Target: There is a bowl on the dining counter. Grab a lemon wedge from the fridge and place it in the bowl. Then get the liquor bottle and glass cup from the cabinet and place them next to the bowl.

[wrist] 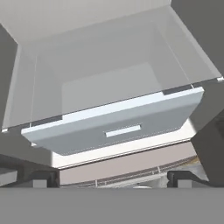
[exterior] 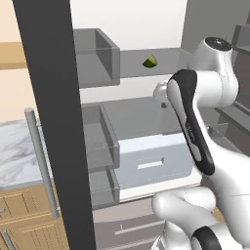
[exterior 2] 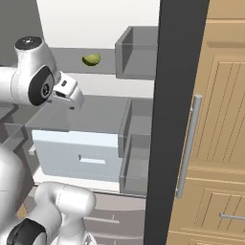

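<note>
Hand view: hand (wrist: 112, 177) released, tips cut off; lemon wedge (exterior: 150, 61) out of view.

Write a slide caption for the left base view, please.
Open fridge: lemon wedge on upper shelf, arm reaching inside.

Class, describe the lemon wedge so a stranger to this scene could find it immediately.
Start at the open fridge. Inside, the lemon wedge lies alone on the grey upper shelf, above the pale drawer. It is the only small yellow-green thing among grey and white fittings.
</note>
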Controlling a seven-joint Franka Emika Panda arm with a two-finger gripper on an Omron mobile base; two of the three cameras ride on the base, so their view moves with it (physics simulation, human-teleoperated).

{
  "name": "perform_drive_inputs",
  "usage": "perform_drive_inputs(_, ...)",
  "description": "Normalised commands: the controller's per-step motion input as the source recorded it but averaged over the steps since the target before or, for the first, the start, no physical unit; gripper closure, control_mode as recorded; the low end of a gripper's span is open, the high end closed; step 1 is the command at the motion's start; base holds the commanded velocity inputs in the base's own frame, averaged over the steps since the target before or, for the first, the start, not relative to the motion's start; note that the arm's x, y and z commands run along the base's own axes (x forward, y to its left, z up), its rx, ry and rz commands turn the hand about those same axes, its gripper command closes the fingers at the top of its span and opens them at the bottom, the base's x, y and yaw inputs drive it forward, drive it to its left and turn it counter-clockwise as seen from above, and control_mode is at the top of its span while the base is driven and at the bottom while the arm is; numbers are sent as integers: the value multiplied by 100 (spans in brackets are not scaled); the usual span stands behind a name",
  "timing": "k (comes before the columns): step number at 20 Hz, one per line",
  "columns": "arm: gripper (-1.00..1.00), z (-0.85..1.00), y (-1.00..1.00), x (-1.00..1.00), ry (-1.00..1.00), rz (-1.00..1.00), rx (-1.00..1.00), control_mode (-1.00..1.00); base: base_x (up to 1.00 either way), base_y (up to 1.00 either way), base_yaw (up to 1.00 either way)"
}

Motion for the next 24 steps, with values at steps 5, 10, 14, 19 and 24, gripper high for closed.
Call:
perform_drive_inputs(5,-100,21,0,52,-17,-3,-15,-100,0,0,0)
perform_drive_inputs(10,-100,32,0,52,-10,-5,-6,-100,0,0,0)
perform_drive_inputs(14,-100,38,0,61,0,0,0,-100,0,0,0)
perform_drive_inputs(19,-100,31,0,65,0,-1,0,-100,0,0,0)
perform_drive_inputs(24,-100,6,2,64,0,0,-3,-100,0,0,0)
